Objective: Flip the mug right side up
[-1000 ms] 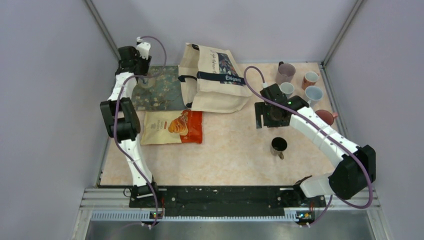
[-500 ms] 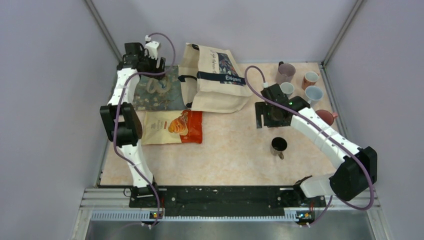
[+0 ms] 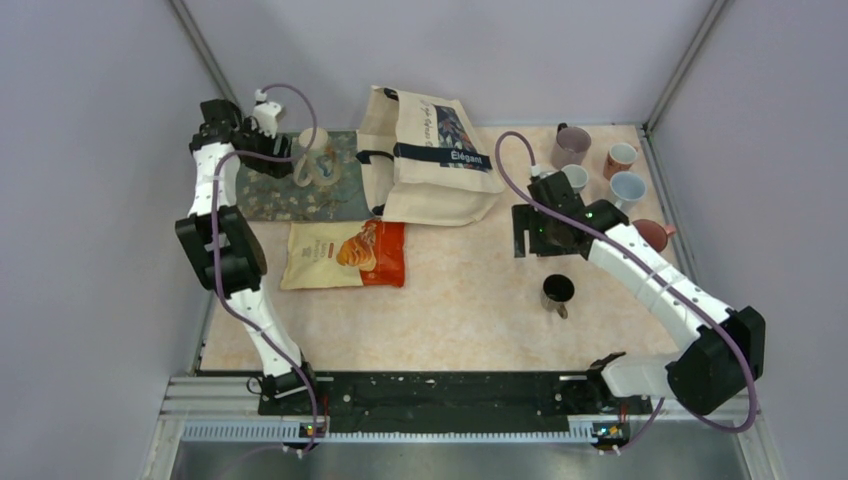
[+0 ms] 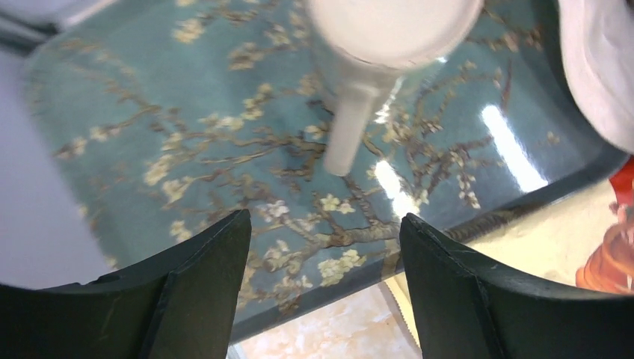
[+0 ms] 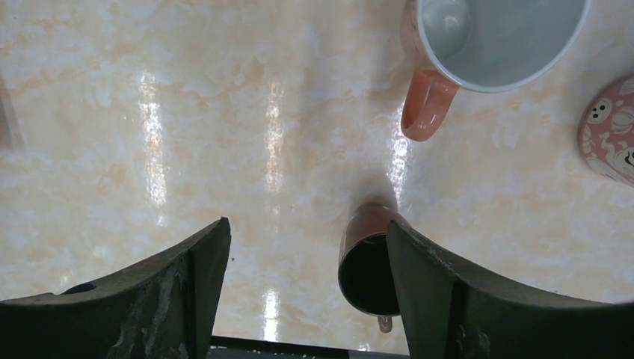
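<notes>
Cream ceramic mug: on glossy teal blossom-print tray, far-left corner of tabletop, just beside canvas tote. Smooth cylinder, appears to stand on end. Bar-like handle points back twd left gripper. End facing the wrist cam reads as a flat disc, no hollow seen; cannot confirm rim up.

Left gripper: spread, holding nothing. Mug lies directly ahead, apart, handle approx in line w/ gap between jaws. Left arm far nearer.

Right gripper: spread, empty, over marble-look tabletop on right side, well apart from tray.

Judgement: any grasp should approach along the handle line.
</notes>
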You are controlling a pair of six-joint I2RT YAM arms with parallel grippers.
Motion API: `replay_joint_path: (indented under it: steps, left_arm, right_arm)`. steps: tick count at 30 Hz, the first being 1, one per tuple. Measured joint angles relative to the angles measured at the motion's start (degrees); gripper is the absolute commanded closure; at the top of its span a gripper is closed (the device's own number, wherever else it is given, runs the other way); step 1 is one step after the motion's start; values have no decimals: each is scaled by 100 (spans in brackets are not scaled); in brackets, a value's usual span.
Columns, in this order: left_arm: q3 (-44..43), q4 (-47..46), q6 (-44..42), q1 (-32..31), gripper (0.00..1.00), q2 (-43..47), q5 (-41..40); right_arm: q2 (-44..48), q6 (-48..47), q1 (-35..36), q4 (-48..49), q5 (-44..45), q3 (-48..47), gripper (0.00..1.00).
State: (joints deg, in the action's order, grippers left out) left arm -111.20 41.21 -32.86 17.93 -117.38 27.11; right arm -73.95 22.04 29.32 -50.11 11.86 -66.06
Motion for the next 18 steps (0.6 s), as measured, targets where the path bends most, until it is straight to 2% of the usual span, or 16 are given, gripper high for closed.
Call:
replay_joint_path:
  steps: [6, 11, 14, 16, 18]
  left_arm:
    - [262, 46, -739, -133, 22, -409, 393]
    - [-153, -184, -752, -240, 23, -962, 127]
    - [-354, -328, -750, -295, 26, -1259, -87]
    - [-380, -369, -743, -328, 35, -1388, -146]
    - [-380, -380, -706, -358, 51, -1460, -157]
  right_arm:
    - [118, -44, 0, 74, -22, 122, 24]
    - [225, -48, 0, 90, -28, 160, 24]
    - [275, -48, 0, 103, -39, 160, 24]
    - [306, -48, 0, 105, -39, 160, 24]
    - [317, -48, 2, 105, -44, 160, 24]
